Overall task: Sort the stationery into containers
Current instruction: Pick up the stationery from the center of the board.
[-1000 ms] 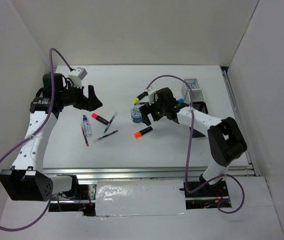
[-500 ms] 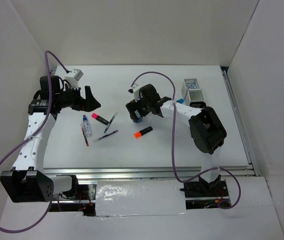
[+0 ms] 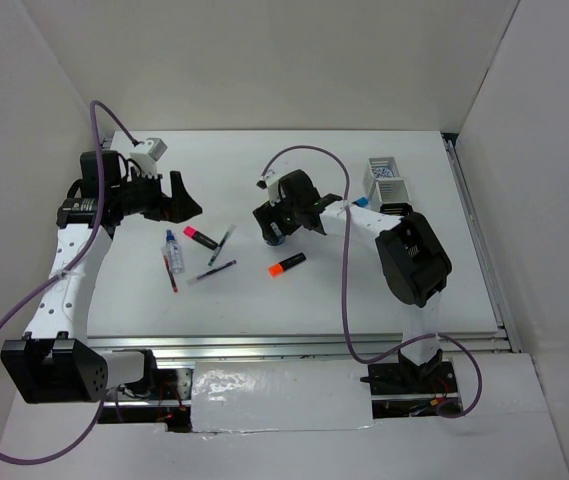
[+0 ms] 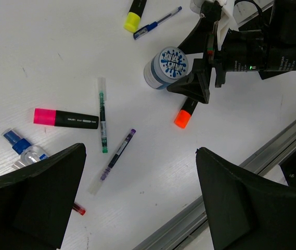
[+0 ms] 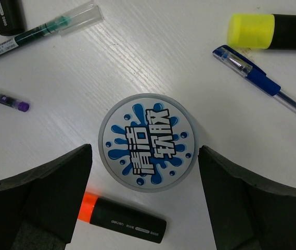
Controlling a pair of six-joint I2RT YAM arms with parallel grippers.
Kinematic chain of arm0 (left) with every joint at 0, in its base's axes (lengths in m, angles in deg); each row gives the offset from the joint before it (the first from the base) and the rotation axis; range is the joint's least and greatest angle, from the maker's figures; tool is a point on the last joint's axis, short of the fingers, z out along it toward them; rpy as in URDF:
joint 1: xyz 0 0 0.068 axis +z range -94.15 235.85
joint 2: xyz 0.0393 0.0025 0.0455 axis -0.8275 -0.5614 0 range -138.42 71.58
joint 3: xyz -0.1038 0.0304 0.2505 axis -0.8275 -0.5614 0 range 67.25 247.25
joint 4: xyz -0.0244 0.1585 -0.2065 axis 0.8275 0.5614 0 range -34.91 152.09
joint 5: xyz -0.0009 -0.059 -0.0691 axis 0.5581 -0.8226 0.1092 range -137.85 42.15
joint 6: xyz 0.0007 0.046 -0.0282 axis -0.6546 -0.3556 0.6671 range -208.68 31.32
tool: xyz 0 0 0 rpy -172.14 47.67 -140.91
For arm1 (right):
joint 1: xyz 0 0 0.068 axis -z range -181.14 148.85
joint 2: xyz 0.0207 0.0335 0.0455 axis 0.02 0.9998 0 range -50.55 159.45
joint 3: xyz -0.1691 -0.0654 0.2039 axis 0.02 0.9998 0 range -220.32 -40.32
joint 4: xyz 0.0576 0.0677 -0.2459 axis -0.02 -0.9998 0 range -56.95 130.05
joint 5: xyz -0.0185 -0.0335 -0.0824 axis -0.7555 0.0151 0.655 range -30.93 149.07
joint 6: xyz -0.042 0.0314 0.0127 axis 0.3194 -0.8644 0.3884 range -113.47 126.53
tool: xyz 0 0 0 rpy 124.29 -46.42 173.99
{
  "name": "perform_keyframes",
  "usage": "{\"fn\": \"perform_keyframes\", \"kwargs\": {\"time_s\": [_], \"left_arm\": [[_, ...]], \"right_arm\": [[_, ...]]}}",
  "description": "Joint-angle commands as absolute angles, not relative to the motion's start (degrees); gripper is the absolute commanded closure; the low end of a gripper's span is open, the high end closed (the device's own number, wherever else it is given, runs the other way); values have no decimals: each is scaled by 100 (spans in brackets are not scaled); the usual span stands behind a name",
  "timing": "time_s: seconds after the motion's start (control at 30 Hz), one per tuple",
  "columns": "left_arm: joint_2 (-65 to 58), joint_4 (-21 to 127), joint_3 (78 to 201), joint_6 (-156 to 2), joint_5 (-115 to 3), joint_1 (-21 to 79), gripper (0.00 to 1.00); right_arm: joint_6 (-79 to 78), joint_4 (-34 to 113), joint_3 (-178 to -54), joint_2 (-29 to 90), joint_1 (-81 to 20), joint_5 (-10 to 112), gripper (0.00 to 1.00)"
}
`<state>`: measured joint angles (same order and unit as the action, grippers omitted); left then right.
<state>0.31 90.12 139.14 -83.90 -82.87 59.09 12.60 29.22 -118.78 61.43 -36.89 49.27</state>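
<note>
A round blue-white lidded tub [image 5: 148, 142] stands on the table, also in the left wrist view [image 4: 168, 66]. My right gripper [image 5: 145, 156] hangs open right above it, fingers on either side, not touching. Near it lie an orange-capped highlighter [image 5: 121, 220], a yellow-capped highlighter [image 5: 270, 31] and a blue pen [image 5: 262, 86]. My left gripper [image 4: 140, 200] is open and empty, high over the left part of the table [image 3: 179, 195]. Below it lie a pink-capped highlighter [image 4: 64, 118], thin pens [image 4: 102, 114] [image 4: 115, 159] and a small clear bottle [image 4: 25, 150]. A white mesh bin [image 3: 384, 175] stands at the far right, a black bin [image 3: 396, 212] in front of it.
The right arm's body [image 3: 419, 260] lies across the right side, partly covering the black bin. A metal rail [image 3: 294, 345] runs along the near table edge. White walls close the table at the back and both sides.
My right gripper swung left from beside the tub to right above it, then held still. The left arm shifted slightly left. No object has moved.
</note>
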Motion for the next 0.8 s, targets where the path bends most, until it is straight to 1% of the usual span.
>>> {"fn": "perform_keyframes", "kwargs": {"time_s": [0.0,0.03,0.2,0.5,0.77], "left_arm": [[38,8814,14046,-8349,-8432,5936,1],[12,8805,14046,-8340,-8450,5936,1],[-14,8840,14081,-8358,-8450,5927,1],[-67,8831,14099,-8349,-8485,5927,1],[-129,8805,14116,-8340,-8511,5927,1]], "right_arm": [[1313,2950,-12083,6089,-3709,4940,11],[1313,2959,-12083,6081,-3709,4949,9],[1321,2924,-12135,6107,-3735,4984,7],[1304,2889,-12338,6212,-3762,5046,7],[1313,2765,-12443,6274,-3788,5028,8]]}}
